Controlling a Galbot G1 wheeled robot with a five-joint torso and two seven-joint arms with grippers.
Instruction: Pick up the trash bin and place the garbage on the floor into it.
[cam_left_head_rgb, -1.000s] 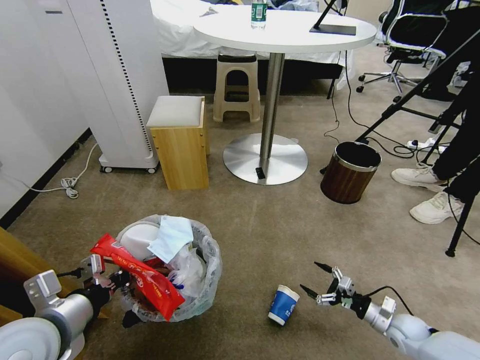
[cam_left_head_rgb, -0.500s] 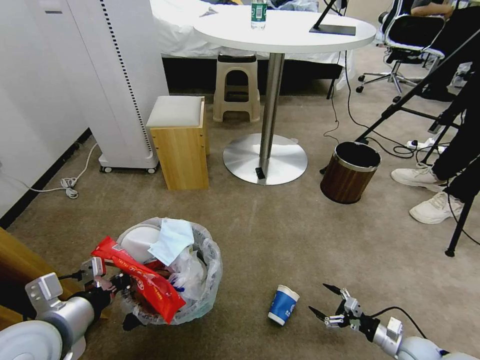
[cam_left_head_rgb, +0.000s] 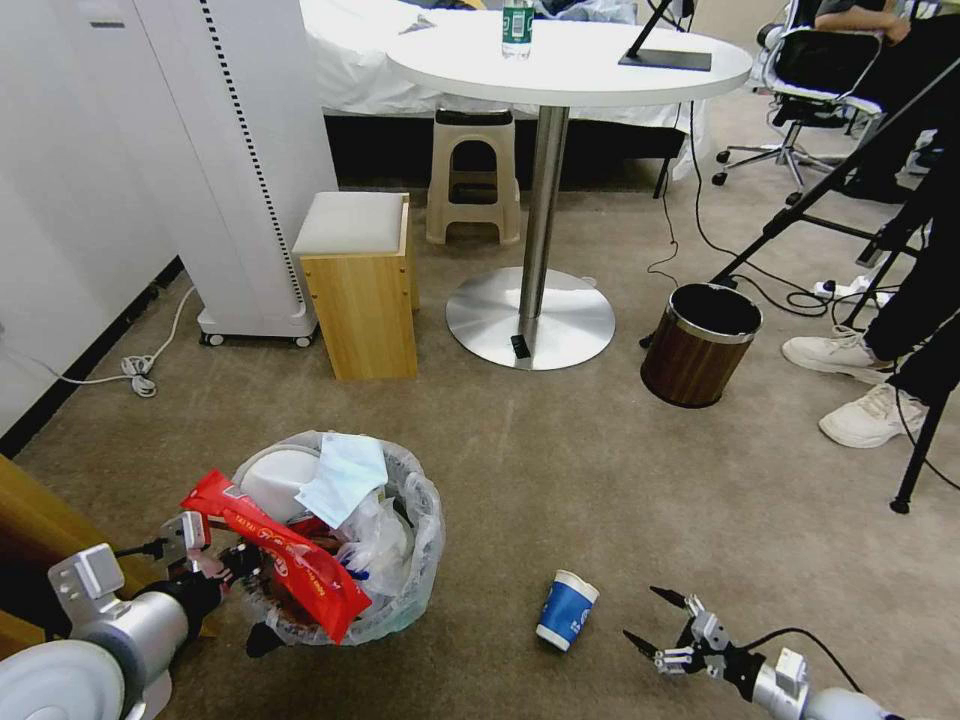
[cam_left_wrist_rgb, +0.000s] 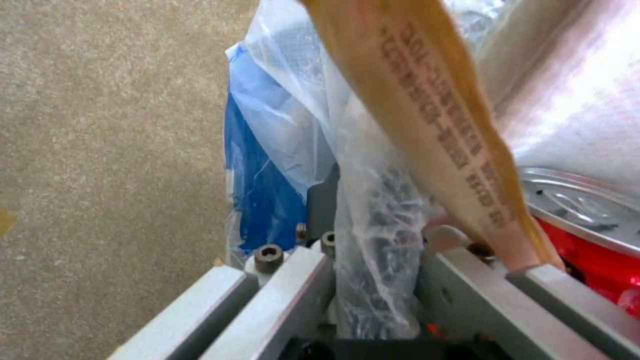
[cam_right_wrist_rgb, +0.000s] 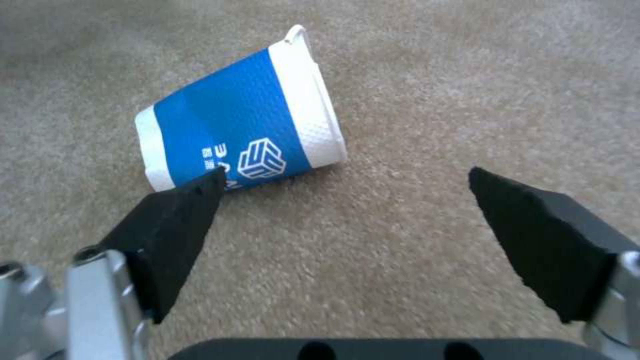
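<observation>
Beige-brown carpet covers the floor in front of my rig. On my left side, the left jaws are pinched on the rim of the trash bin, gripping its crinkled clear plastic liner between the metal fingers. The bin is stuffed: a long red wrapper drapes over the rim right above those jaws, and a pale blue tissue and a white slipper lie on top of the heap. From the left wrist camera I can also see the top of a red can inside the bin, just past the jaws.

On my right side, the right jaws hang low over the carpet, spread wide and holding nothing. A blue paper cup lies on its side on the carpet just ahead of them, not between the black fingertips and nearer to one than to the other. The cup sits between the bin and the right jaws, apart from both.
</observation>
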